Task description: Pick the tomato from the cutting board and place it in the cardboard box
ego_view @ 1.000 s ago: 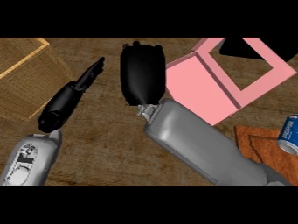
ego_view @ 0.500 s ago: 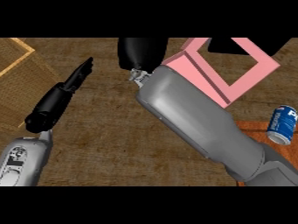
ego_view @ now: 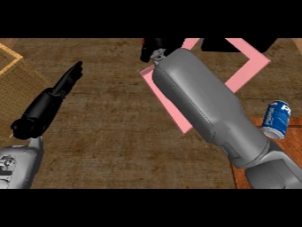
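Two arms in shot. Left hand [ego_view: 54,98] at view's left, fingers straight & relaxed, holding nothing, over bare counter [ego_view: 114,146]. Right hand [ego_view: 158,47] up at top edge, mostly hidden behind own grey forearm, can't tell if fingers curled or straight. Reaching over pink box [ego_view: 245,71]. Tomato not visible anywhere. Blue can [ego_view: 276,119] lying on wooden board [ego_view: 297,142] at right. Light wood-framed panel [ego_view: 3,84] at far left.

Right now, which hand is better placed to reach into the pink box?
Right. The right hand is up at the box, its forearm lying across it; the left hand is open, well to the left over the counter. No tomato shows.
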Motion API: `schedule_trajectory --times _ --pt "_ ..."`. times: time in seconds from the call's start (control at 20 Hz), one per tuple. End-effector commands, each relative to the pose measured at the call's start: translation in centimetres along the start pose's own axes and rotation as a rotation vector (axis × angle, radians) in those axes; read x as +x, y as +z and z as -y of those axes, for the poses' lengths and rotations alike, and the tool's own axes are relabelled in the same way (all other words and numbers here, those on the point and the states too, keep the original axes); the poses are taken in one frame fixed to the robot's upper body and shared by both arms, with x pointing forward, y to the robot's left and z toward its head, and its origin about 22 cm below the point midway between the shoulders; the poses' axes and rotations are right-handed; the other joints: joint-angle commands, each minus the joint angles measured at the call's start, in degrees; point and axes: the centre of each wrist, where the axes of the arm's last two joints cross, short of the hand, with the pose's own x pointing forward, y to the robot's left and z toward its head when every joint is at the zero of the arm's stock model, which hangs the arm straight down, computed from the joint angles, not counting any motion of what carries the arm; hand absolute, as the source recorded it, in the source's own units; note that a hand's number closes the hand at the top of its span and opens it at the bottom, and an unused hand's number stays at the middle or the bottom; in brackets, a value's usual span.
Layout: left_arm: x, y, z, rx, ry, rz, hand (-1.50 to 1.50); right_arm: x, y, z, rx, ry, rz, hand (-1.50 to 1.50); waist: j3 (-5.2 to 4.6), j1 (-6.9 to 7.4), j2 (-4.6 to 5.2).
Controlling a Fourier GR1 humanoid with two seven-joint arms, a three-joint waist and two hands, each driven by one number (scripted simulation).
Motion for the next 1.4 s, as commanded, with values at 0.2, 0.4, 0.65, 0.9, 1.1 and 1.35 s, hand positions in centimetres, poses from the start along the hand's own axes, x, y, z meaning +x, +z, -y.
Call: schedule_trajectory --times 0.2,0.4,0.65,0.9,1.1,1.35 --pt "-0.4 0.6 -0.3 0.030 0.002 -0.014 0.00 -3.8 -3.6 -1.5 0.304 0.025 -0.070 1.50 0.03 -0.98 -0.09" --pt "0.2 1.2 -0.5 0.041 -0.002 -0.013 0.00 -6.6 -4.3 -2.7 0.441 0.114 -0.112 1.50 0.05 -1.50 -0.42" --pt "-0.3 1.7 -0.7 0.014 0.010 -0.007 0.00 -7.4 -4.3 -2.3 0.573 0.033 0.016 -1.50 0.05 -1.59 -0.44" --pt "-0.7 0.8 -0.8 0.035 0.009 -0.020 0.00 -6.2 -3.0 -0.6 0.386 -0.214 0.164 -1.50 0.07 -2.07 -0.44" --pt "-1.1 1.3 -0.1 0.036 0.023 -0.020 0.00 -7.4 -4.0 2.7 0.139 -0.710 0.121 -1.50 0.33 -2.25 -0.30" --pt "-1.2 2.1 0.0 0.031 0.015 -0.028 0.00 -11.6 -4.9 2.0 0.036 -1.021 -0.045 -1.50 0.19 -1.85 -0.29"
